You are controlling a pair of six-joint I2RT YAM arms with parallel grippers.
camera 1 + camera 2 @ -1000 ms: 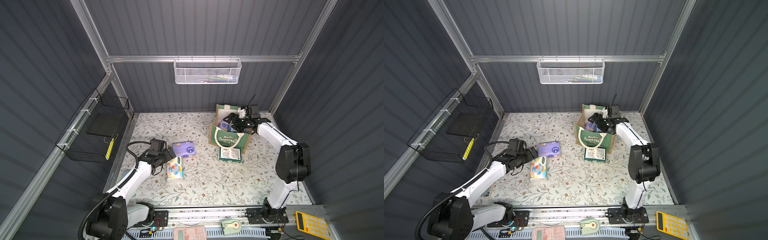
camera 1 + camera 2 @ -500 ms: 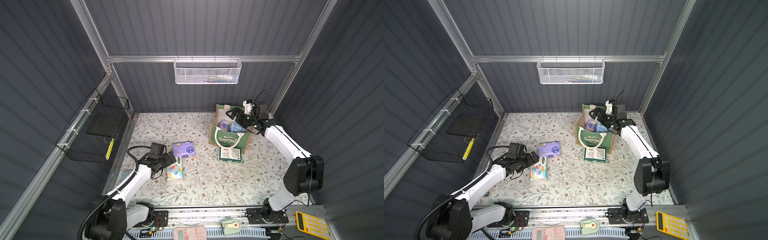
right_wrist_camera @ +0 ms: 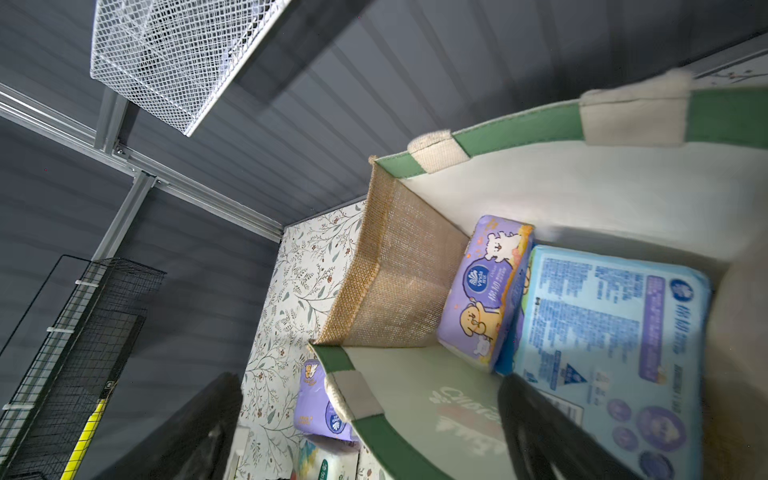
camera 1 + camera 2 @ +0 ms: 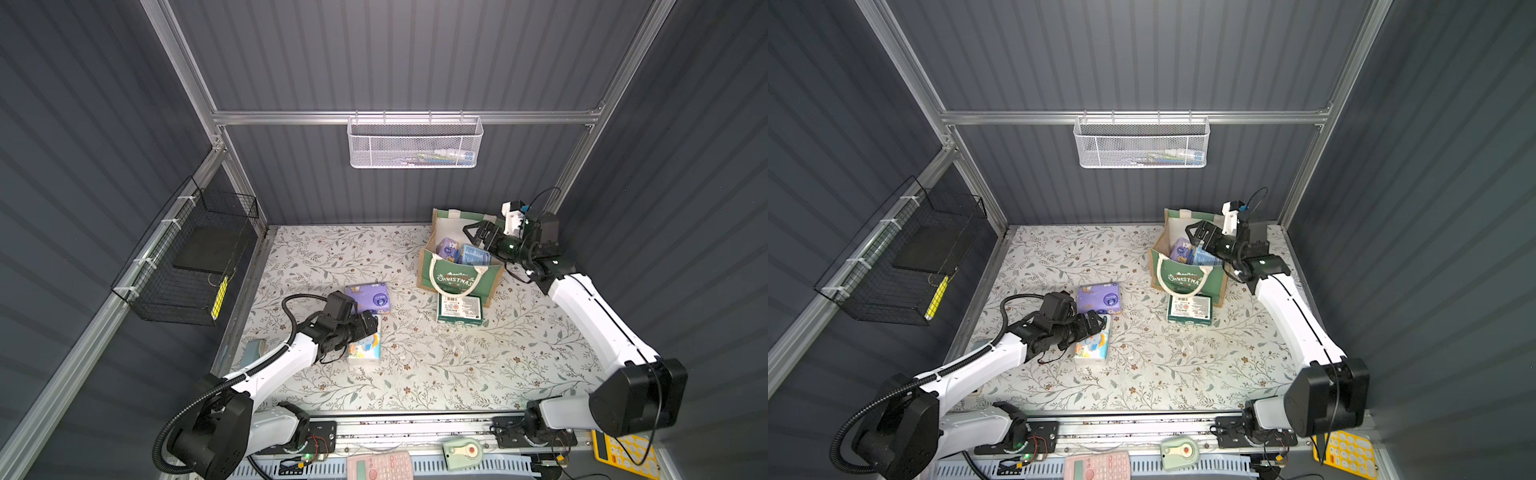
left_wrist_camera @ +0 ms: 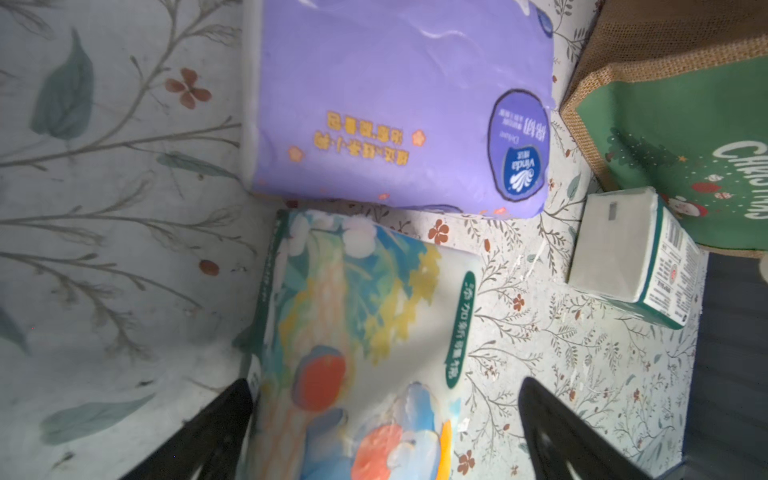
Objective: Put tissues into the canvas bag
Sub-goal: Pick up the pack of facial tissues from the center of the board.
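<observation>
The green canvas bag (image 4: 455,277) (image 3: 519,133) stands at the back right, with a purple pack (image 4: 448,248) (image 3: 484,291) and a light blue pack (image 4: 475,254) (image 3: 611,316) inside it. My right gripper (image 4: 478,235) (image 3: 370,424) hangs open and empty over the bag's mouth. On the table lie a purple pack (image 4: 370,297) (image 5: 395,104), a cartoon-printed white pack (image 4: 365,347) (image 5: 353,332) and a green-and-white pack (image 4: 460,309) (image 5: 623,253). My left gripper (image 4: 372,328) (image 5: 384,424) is open astride the cartoon pack. One finger sits at the pack's edge, the other stands apart.
A white mesh basket (image 4: 415,143) hangs on the back wall and a black wire basket (image 4: 195,262) on the left wall. A pink calculator (image 4: 380,465), a green device (image 4: 461,451) and a yellow calculator (image 4: 623,455) lie along the front rail.
My right gripper has risen out of the bag and drawn back a little, empty. My left gripper has moved right and down over the cartoon pack.
</observation>
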